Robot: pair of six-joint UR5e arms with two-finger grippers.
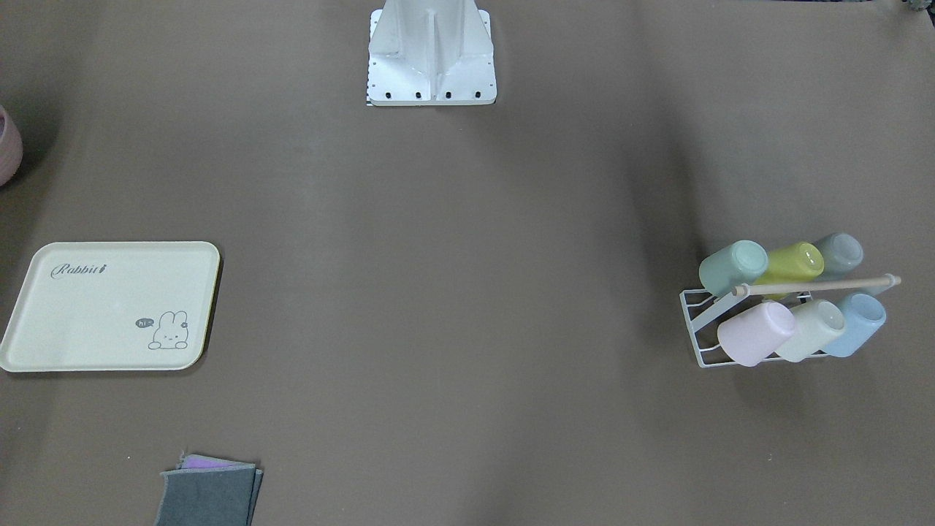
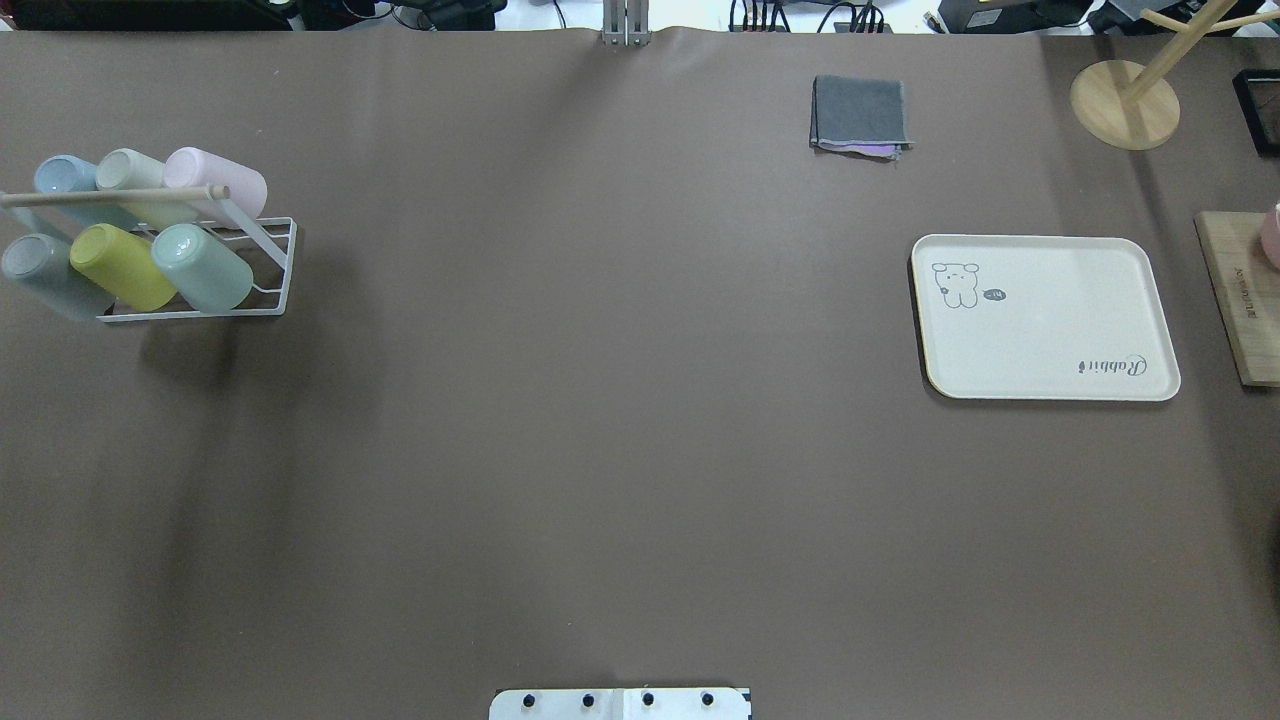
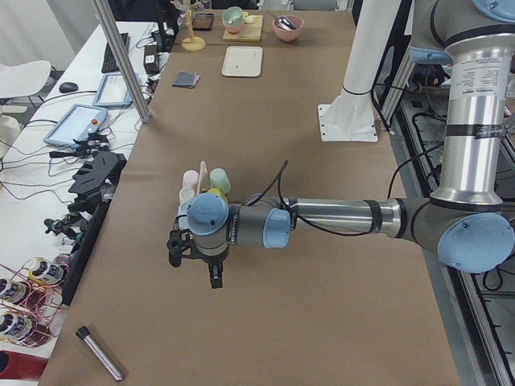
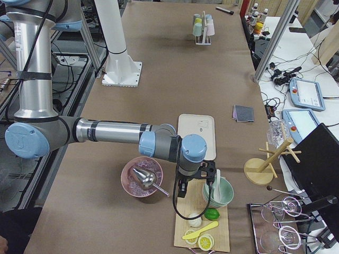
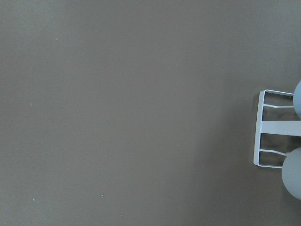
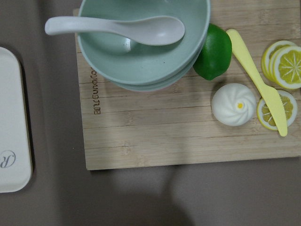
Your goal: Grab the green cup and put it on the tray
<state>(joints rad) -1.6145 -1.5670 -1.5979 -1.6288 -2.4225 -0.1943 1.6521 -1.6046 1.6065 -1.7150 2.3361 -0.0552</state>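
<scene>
The table (image 2: 600, 450) was big and brown. Near one end hung the left gripper (image 3: 197, 261), up over the table. Its fingers were wide apart.

Just past it stood a white wire rack (image 2: 272, 292) with six cups leaning in two rows. The green cup (image 2: 200, 265) was in that rack, at the end far from the left gripper, in the row on the robot's side. A lime cup (image 2: 120, 265) touched it on the side nearer that gripper, and a grey cup (image 2: 45, 272) came after that. The other row had a pink cup (image 2: 215, 185), a pale cup (image 2: 140, 172) and a blue cup (image 2: 62, 176). A wooden rod (image 2: 110, 196) ran along above the cups.

The green cup was a soft minty green, plain and smooth, with no handle. It leaned over and did not stand straight.

The right gripper (image 4: 193, 182) hung at the other end, over a wooden board (image 6: 164, 136) and beside some green bowls (image 6: 141, 61) with a white spoon (image 6: 117, 27). This one was open too.

The tray (image 2: 1050, 320) lay flat just past the right gripper, toward the middle of the table, well apart from the rack. It was cream with a bunny drawn on it. A folded grey cloth (image 2: 860, 112) lay near the tray.
</scene>
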